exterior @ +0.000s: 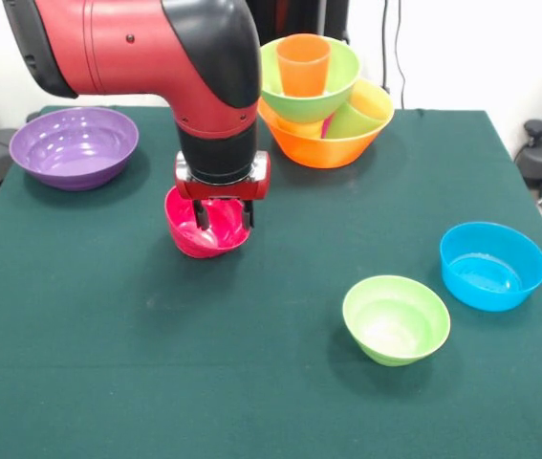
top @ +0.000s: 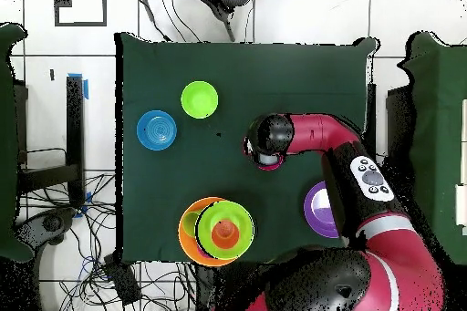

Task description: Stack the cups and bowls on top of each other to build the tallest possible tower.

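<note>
Item: gripper [exterior: 222,218], on the red and black arm [exterior: 146,48]. Position: down at the small pink-red bowl [exterior: 205,232], centre-left of the green table [exterior: 251,382]. Jaws: dark fingers straddle the bowl's right rim, 1 seemingly inside and 1 outside; open, not clamped on the rim, though the wrist hides much of it.

Item: tower [exterior: 320,100]. Large orange bowl [exterior: 328,145] at base, tumblers lying tilted inside, large light-green bowl [exterior: 311,81] on top holding 1 upright orange-red cup [exterior: 303,63]. Stands at the table's far edge.

Loose stock: wide purple bowl [exterior: 75,145], small light-green bowl [exterior: 396,318], blue bowl [exterior: 492,265].

Risks, as judged: a 1-sided rim pinch may let the glossy bowl swing or slip on lifting. The green bowl rests on leaning tumblers; a nudge could topple it.
</note>
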### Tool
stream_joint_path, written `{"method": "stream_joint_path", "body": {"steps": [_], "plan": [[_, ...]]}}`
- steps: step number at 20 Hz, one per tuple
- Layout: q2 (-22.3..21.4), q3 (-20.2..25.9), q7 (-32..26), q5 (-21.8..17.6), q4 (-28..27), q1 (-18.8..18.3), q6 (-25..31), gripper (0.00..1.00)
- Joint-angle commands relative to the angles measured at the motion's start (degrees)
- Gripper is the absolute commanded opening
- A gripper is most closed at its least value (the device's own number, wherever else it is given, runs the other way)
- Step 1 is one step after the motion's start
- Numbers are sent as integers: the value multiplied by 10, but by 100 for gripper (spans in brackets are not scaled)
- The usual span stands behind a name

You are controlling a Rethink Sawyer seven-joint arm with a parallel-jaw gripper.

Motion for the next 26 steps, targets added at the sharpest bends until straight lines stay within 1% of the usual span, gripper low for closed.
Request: {"method": "stream_joint_path", "body": {"steps": [1, 10, 13, 16, 26], "plan": [[10, 11, -47, -37, 24, 9, -49, 100], [20, 13, -51, -33, 8, 7, -54, 100], [17, 20, -44, -25, 11, 5, -64, 100], [12, 37, -34, -9, 13, 0, -79, 100], [-5, 62, -27, 14, 31, -17, -103, 100]]}}
